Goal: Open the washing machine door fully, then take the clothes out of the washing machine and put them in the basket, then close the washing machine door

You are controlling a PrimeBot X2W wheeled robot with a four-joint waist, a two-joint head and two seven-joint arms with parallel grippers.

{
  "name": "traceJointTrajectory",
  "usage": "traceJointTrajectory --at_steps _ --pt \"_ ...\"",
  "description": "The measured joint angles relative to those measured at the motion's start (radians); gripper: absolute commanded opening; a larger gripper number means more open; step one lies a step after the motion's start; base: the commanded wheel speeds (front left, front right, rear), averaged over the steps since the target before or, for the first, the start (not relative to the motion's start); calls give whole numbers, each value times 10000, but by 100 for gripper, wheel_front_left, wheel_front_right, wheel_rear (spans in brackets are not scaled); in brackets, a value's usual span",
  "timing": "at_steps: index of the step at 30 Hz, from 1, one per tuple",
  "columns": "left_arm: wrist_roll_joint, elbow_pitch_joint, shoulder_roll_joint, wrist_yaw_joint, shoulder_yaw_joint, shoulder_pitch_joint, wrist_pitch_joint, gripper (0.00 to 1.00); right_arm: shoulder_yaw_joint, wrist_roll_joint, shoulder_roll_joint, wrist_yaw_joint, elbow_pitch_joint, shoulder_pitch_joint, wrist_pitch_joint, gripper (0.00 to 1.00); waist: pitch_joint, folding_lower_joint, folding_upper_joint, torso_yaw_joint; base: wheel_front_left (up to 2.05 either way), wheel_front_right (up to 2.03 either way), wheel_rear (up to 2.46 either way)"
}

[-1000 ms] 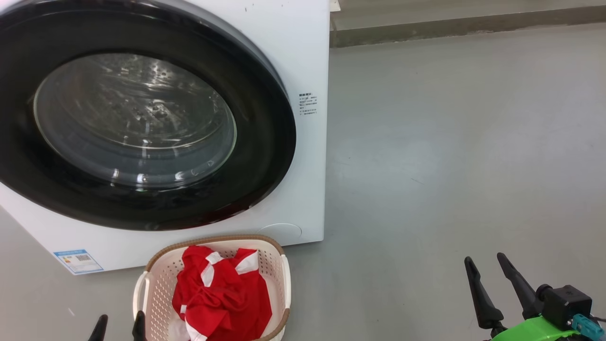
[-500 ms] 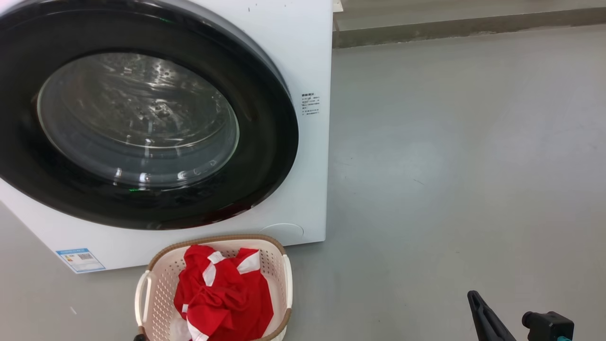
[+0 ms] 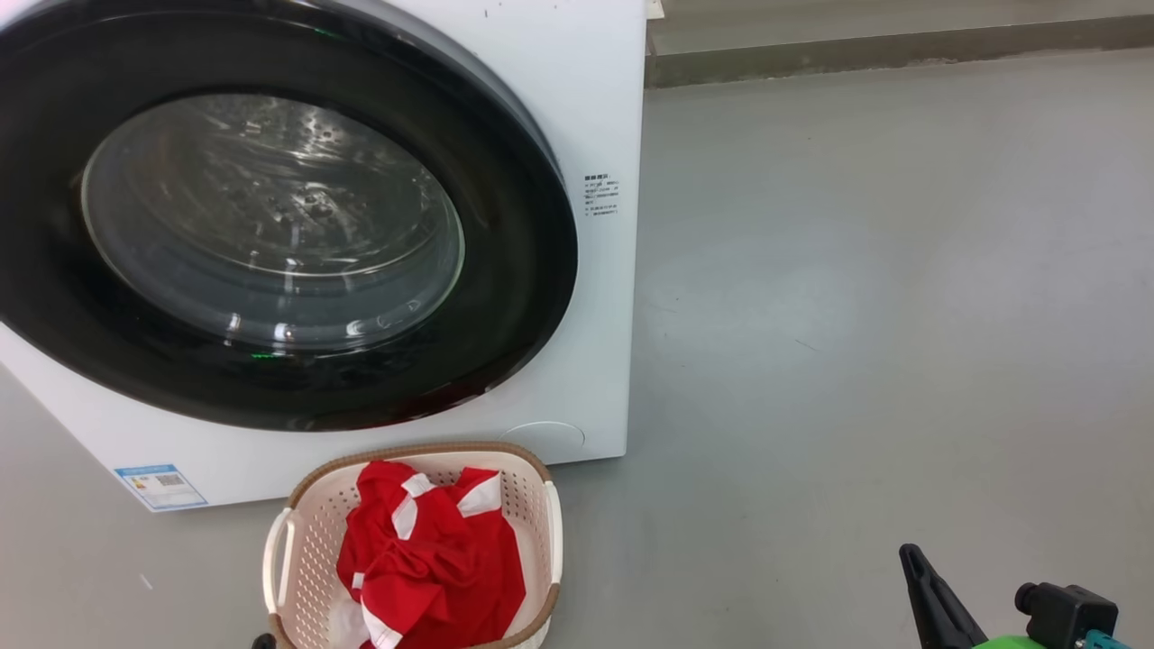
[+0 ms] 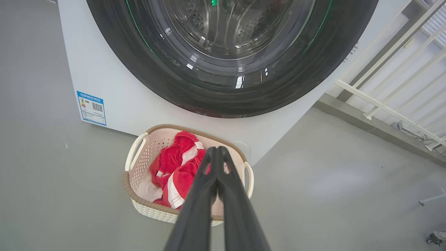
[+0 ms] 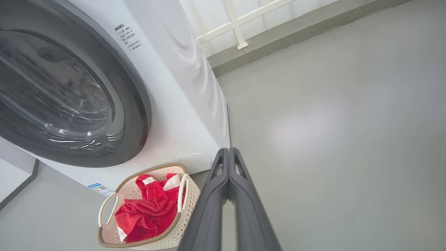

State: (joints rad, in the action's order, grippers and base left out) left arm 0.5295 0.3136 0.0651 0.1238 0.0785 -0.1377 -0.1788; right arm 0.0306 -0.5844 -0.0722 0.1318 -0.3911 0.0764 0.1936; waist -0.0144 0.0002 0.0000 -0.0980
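Observation:
The washing machine (image 3: 595, 108) is a white box, and the washing machine door (image 3: 509, 270), black-rimmed with a glass bowl, lies shut flat against its front. On the floor in front stands the cream basket (image 3: 311, 518), which holds the red and white clothes (image 3: 433, 559). In the left wrist view my left gripper (image 4: 217, 150) hangs above the basket's (image 4: 139, 204) near right side, its fingers pressed together on nothing. My right gripper (image 5: 228, 150) is also shut and empty, over bare floor to the right of the basket (image 5: 188, 205). It appears in the head view's lower right corner (image 3: 909, 554).
Grey floor (image 3: 856, 315) stretches to the right of the machine. A low kerb (image 3: 856, 54) runs along the back, with a white railing (image 4: 390, 87) above it. A blue label (image 3: 160, 487) sits on the machine's lower left front. A small wheeled foot (image 4: 433, 238) stands at the far right.
Both grippers have gone from open to shut and dropped toward the bottom edge of the head view. The head camera has shifted slightly; machine, basket and clothes stay put.

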Motion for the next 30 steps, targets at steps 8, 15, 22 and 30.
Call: traceJointTrajectory --at_steps 8,15,22,30 --pt "780 -23 -31 -2 0 128 207 0 -153 -823 38 0 75 -21 -222 0 14 0 0 76 0 0 0" --pt "1521 -46 -84 0 2 243 410 0 -215 -1503 52 0 153 -58 -420 0 25 0 0 141 0 0 0" --pt "2125 -63 -96 0 2 392 594 0 -286 -2082 61 0 242 -252 -593 0 35 -1 0 197 0 0 0" --pt "2978 -96 -104 0 4 592 811 0 -466 -2890 90 0 316 -254 -807 0 49 -1 0 272 0 0 0"
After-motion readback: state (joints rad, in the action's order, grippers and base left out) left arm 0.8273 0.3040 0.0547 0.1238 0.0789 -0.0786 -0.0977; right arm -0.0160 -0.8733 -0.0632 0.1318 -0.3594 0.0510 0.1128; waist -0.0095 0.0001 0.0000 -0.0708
